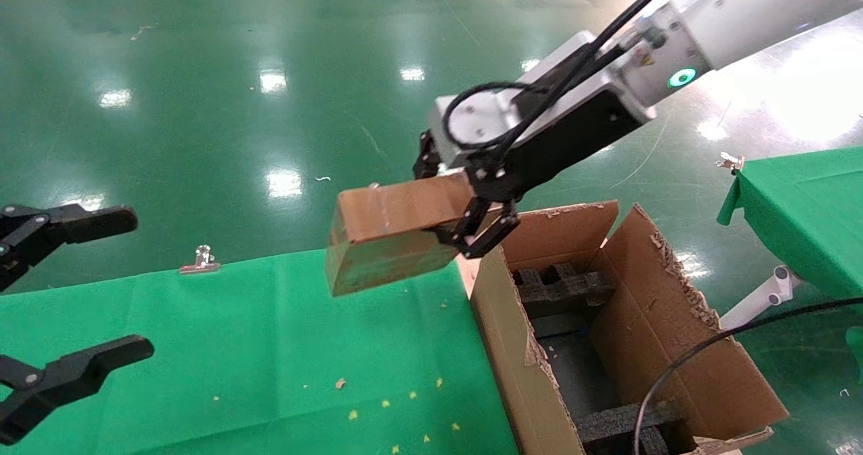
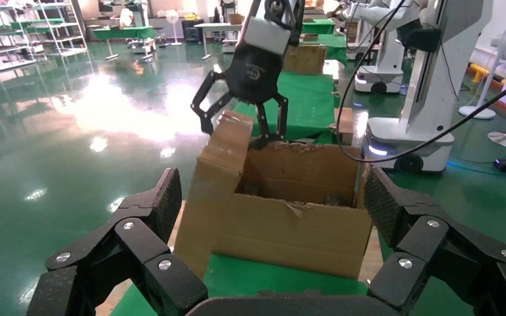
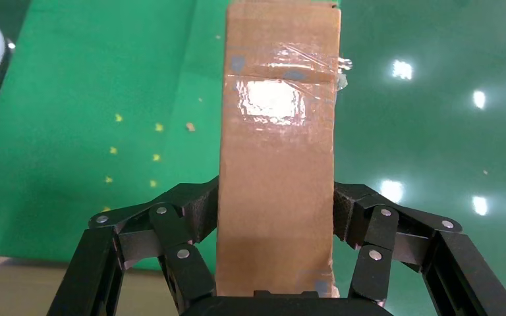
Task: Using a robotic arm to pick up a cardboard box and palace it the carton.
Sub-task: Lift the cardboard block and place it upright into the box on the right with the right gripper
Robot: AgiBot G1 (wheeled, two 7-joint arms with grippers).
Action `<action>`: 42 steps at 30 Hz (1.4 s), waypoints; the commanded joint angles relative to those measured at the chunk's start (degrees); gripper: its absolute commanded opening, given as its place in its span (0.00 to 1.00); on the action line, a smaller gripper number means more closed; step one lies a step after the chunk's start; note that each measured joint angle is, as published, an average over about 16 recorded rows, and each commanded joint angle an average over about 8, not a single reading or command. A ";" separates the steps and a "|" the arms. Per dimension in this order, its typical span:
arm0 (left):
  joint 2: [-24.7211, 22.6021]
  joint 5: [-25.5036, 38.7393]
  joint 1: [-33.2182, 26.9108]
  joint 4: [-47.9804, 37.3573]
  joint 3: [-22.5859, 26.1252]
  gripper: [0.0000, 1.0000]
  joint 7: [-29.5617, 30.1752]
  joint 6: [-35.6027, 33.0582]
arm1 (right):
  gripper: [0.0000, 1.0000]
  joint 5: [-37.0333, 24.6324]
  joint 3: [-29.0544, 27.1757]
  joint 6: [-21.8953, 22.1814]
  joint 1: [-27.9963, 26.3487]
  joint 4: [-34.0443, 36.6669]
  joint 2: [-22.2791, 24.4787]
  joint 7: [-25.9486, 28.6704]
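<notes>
The robotic arm [image 1: 681,30], white with a teal ring, reaches in from the upper right. Its black right gripper [image 1: 472,216] is shut on one end of the small brown cardboard box [image 1: 394,232], which hangs tilted in the air above the green table's far right corner, just left of the carton [image 1: 634,320]. Seen from the right wrist, the taped cardboard box [image 3: 278,145] sits clamped between both fingers [image 3: 191,210]. The open carton [image 2: 296,210] shows black foam inserts [image 1: 563,286] inside. My left gripper [image 1: 74,293] stays open at the left edge, holding nothing.
A green cloth covers the table [image 1: 236,347], with a metal clip [image 1: 200,259] on its far edge and small yellow scraps near the front. A second green table [image 1: 802,205] stands at the right. A black cable [image 1: 701,354] crosses over the carton. Glossy green floor lies beyond.
</notes>
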State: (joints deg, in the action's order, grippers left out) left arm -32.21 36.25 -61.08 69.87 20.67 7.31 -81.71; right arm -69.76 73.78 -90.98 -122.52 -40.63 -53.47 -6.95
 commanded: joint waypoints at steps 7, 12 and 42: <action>0.00 0.00 0.00 0.00 0.00 1.00 0.00 0.00 | 0.00 0.42 5.22 -0.32 -5.47 1.46 4.38 -0.85; 0.00 0.00 0.00 0.00 0.00 1.00 0.00 0.00 | 0.00 -0.03 10.18 -0.42 -9.43 -0.30 8.83 0.84; 0.00 0.00 0.00 0.00 0.00 1.00 0.00 0.00 | 0.00 5.88 30.96 11.10 -12.81 -11.18 35.37 25.47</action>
State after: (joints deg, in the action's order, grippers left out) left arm -32.21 36.25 -61.08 69.87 20.67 7.31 -81.71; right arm -64.04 104.77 -79.61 -135.61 -52.48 -17.95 18.24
